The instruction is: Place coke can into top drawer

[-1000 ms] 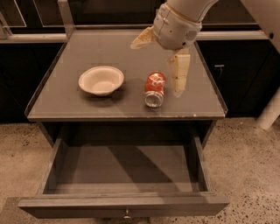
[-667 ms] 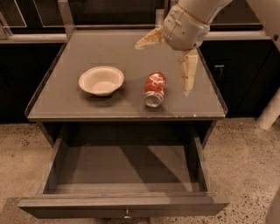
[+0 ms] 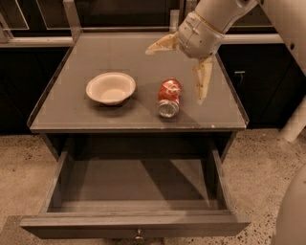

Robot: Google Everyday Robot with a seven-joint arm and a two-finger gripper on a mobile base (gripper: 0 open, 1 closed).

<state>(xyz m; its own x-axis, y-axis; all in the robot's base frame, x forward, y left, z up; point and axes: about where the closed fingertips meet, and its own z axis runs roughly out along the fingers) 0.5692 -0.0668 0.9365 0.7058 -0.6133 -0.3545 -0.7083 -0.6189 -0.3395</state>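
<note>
- Gripper [image 3: 174, 76] first: you find it above the right half of the flat grey tabletop [image 3: 95, 52], on the pale arm [image 3: 224, 12] that reaches in from the upper right.
- Its jaws are released and spread wide, grasping nothing. 1 finger [image 3: 160, 44] points left over the table, and the other finger [image 3: 202, 81] points down toward the surface.
- The coke can [image 3: 169, 95] lies on its side on the tabletop, right of centre and near the front edge. 1 silver end is turned toward you, and the red-orange body runs back from it.
- The downward finger stands just to the right of the can, and you can see a strip of bare table between the 2, so they are apart.
- The cream bowl [image 3: 111, 87] sits upright on the tabletop to the left of the can, near it but not touching.
- The top drawer [image 3: 134, 224] is pulled well out below the table's front edge, so you look down onto its dark floor and side walls.
- The can is on the tabletop, not in the drawer.
- A small round metal knob [image 3: 139, 234] sits at the middle of the drawer's front panel, at the bottom of your view.
- Speckled flooring [image 3: 267, 158] shows on both sides of the cabinet.
</note>
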